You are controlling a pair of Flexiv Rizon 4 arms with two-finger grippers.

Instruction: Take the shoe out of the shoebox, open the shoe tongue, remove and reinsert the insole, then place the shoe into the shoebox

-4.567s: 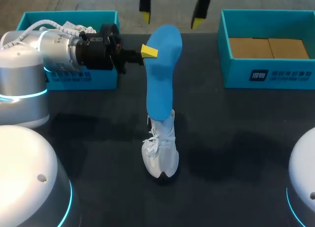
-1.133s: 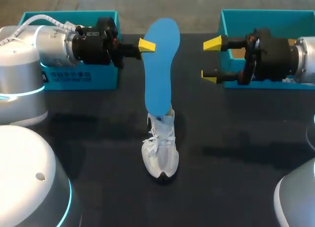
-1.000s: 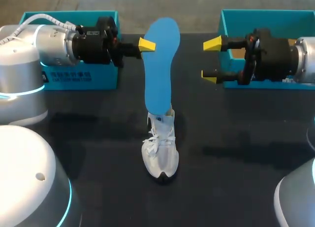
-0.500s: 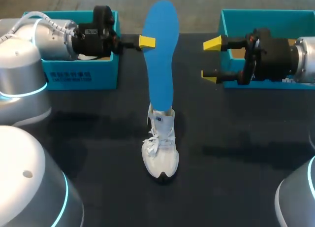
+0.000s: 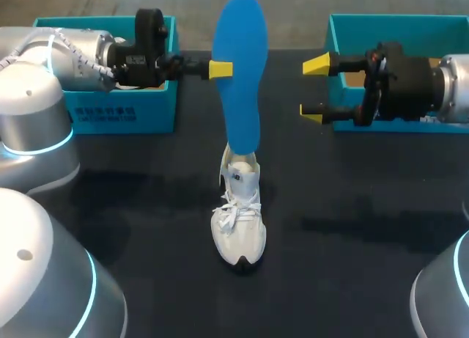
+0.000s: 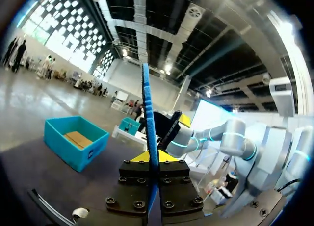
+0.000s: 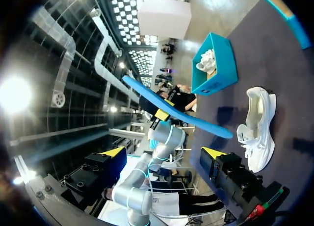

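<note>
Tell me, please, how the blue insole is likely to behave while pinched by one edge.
The insole looks thin edge-on yet stands nearly straight, with only a slight bow, so it is probably springy rather than floppy. The left gripper holds it by one edge alone, which suggests it is light. Held off-centre, it may pivot in the pinch.

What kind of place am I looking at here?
Probably a robot test or demo bench for shoe handling: a left arm and right arm over a dark table, teal shoeboxes, a white shoe, its blue insole held in the left jaws.
</note>
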